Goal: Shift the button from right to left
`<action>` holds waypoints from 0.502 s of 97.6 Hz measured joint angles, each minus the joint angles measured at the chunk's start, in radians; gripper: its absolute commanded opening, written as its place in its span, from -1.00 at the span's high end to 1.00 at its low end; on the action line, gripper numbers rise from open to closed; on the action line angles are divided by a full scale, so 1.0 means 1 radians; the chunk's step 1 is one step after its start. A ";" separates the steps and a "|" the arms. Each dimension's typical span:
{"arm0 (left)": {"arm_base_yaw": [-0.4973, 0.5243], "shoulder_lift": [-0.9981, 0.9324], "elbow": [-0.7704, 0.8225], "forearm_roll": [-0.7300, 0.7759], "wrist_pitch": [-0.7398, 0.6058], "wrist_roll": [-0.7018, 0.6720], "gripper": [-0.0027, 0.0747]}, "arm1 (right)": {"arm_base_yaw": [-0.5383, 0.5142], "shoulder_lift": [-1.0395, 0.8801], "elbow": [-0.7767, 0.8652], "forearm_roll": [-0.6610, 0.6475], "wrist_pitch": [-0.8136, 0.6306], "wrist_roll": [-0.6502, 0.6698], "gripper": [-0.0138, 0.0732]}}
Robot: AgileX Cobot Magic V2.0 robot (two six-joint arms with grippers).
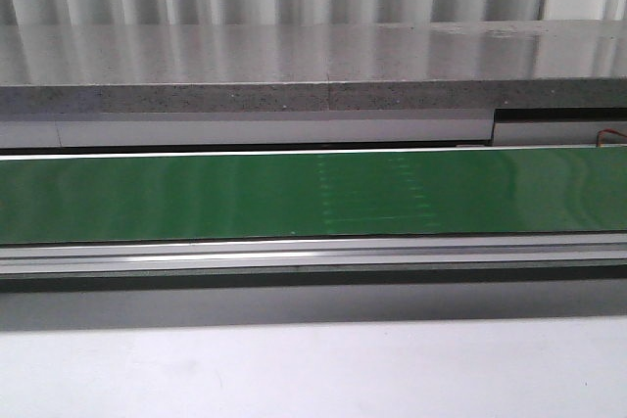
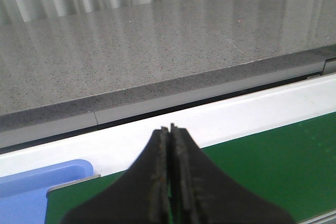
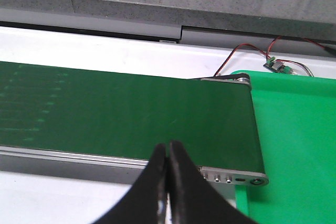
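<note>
The button does not show in any view. A green conveyor belt [image 1: 196,193] runs across the front view with nothing on it, and neither gripper shows there. My left gripper [image 2: 171,129] is shut and empty, above the belt's left end [image 2: 273,156] near a blue tray [image 2: 37,182]. My right gripper [image 3: 168,145] is shut and empty, above the near rail of the belt's right end [image 3: 131,114], next to a bright green tray [image 3: 294,140].
A grey speckled stone ledge [image 1: 294,70] runs behind the belt. A white table surface [image 1: 294,369] lies in front of it. A small circuit board with red and black wires [image 3: 275,64] sits behind the green tray.
</note>
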 measured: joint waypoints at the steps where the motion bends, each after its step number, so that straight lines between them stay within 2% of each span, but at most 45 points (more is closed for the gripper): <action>1: 0.000 0.000 0.000 0.000 0.000 0.000 0.98 | 0.000 0.000 0.000 0.000 0.000 0.000 0.84; 49: -0.029 -0.001 0.005 -0.002 -0.038 0.000 0.98 | 0.000 0.000 0.000 0.000 0.000 0.000 0.84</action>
